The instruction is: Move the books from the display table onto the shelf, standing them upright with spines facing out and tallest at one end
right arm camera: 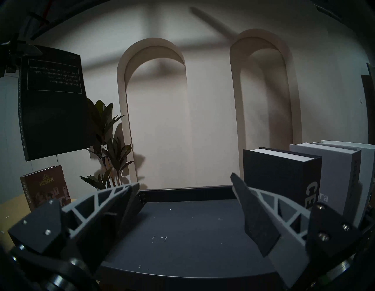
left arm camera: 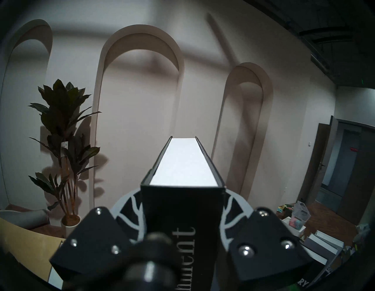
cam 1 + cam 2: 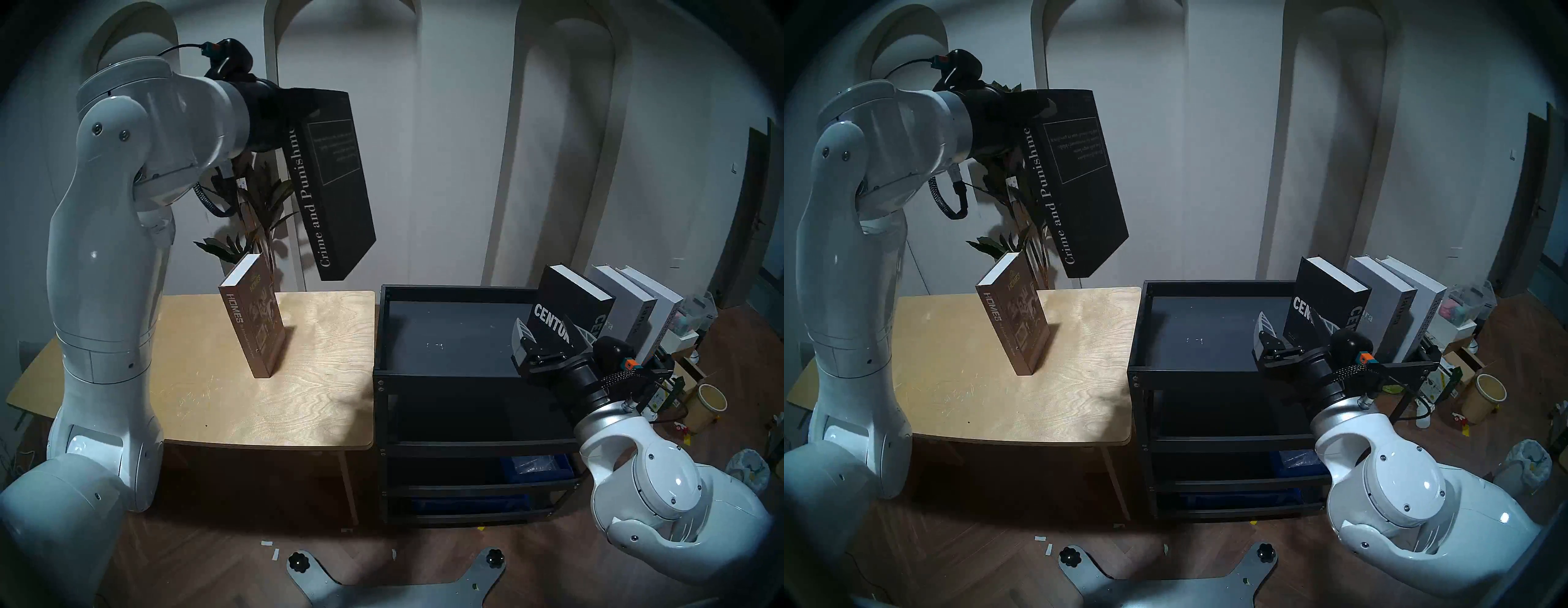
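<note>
Left jaws clamped on Crime and Punishment (image 3: 335, 191), hanging mid-air above table (image 3: 212, 399); right gripper (image 1: 182, 213) wide apart, empty, over shelf (image 3: 441, 331). Three books up already: CENTURY (image 3: 568, 305) and two pale ones. HOMES (image 3: 254, 327) left on table.

Black, brown and grey covers against pale plywood and black metal.
The black "Crime and Punishment" (image 3: 339, 187) carried pale lettering and a thin pale frame; the brown "HOMES" (image 3: 254, 322), at 7 o'clock from it, bore pale spine letters on the light, grained display table (image 3: 203, 403). On the black shelf (image 3: 445, 335), black "CENTURY" (image 3: 564, 305) showed white letters, with pale grey (image 3: 623, 305) and white (image 3: 662, 310) books at 3 o'clock.
</note>
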### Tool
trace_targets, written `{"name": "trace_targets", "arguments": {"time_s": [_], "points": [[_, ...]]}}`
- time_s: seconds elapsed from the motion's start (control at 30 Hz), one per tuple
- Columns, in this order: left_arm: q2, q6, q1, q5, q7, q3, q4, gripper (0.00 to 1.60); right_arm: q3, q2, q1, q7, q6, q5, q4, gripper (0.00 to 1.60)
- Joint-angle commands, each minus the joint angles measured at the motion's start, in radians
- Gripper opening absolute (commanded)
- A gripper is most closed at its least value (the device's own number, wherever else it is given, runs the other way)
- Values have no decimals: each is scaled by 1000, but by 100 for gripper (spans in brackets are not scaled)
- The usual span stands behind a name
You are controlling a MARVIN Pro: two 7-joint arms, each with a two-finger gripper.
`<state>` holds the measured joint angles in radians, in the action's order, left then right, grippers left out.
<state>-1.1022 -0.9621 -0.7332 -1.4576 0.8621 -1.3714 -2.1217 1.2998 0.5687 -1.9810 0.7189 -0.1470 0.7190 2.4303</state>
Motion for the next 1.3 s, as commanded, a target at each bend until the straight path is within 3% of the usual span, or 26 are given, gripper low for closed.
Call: {"name": "trace_targets", "arguments": {"time_s": [0.0,0.7,1.27], "points": [[-24,4,24,-10,19,10,-24,0,-44,47,91,-12,17,-30,13,160],[4,2,-3,49,48,108,47,0,-207,166,259,-52,93,-95,13,160],[9,7,29,115,31,179,64,0,-354,293,376,-81,157,-139,-35,160]]}}
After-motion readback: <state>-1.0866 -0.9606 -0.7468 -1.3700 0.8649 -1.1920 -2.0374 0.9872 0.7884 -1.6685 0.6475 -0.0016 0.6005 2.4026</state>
